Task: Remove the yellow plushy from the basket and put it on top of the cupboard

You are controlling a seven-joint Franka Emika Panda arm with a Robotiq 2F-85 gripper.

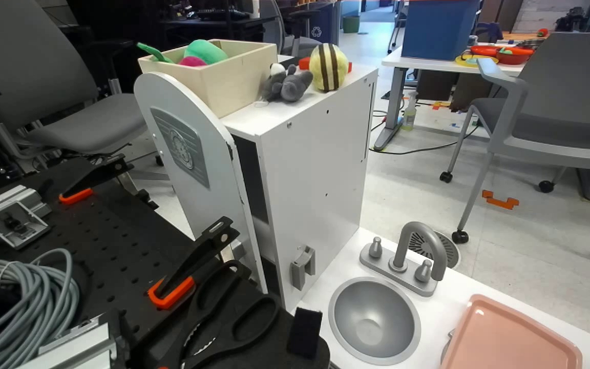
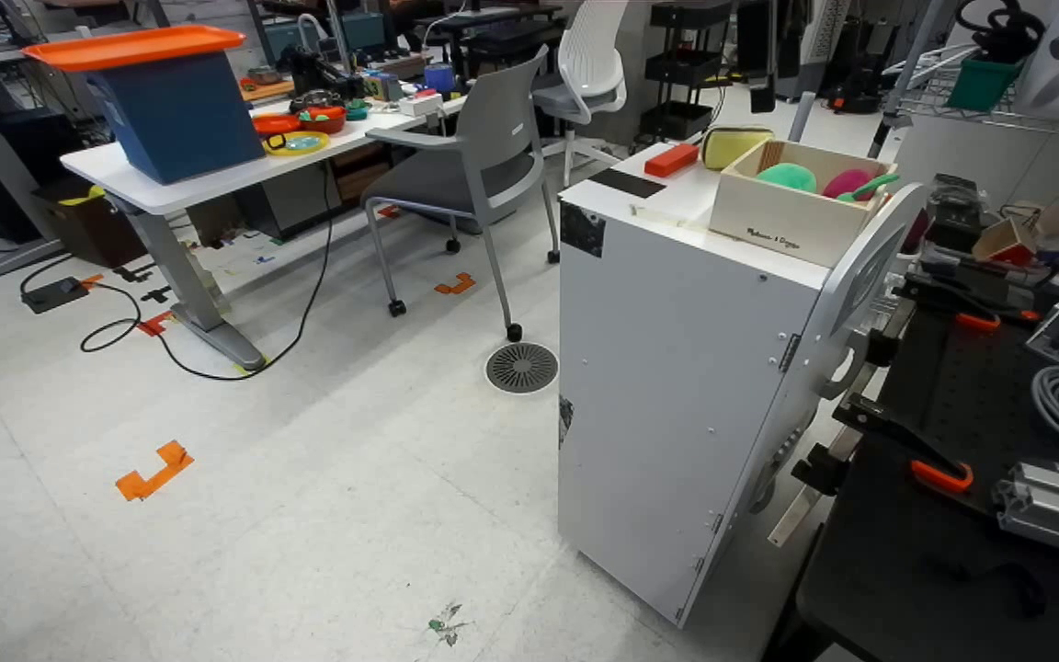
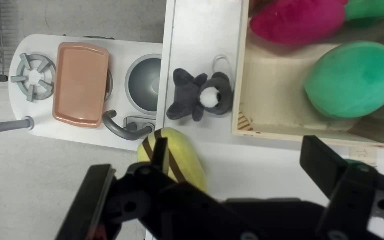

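The yellow plushy with dark brown stripes rests on the white top of the cupboard, outside the basket. It also shows in the wrist view, and partly behind the basket in an exterior view. My gripper is open with nothing between its fingers. It is over the cupboard top. Its left finger covers part of the plushy in the wrist view. In an exterior view no gripper shows near the plushy, so it appears to be above and apart from it.
The basket holds a green soft toy and a pink one. A grey plush animal lies between basket and cupboard edge. A red block lies on the top. A toy sink and pink tray are lower down.
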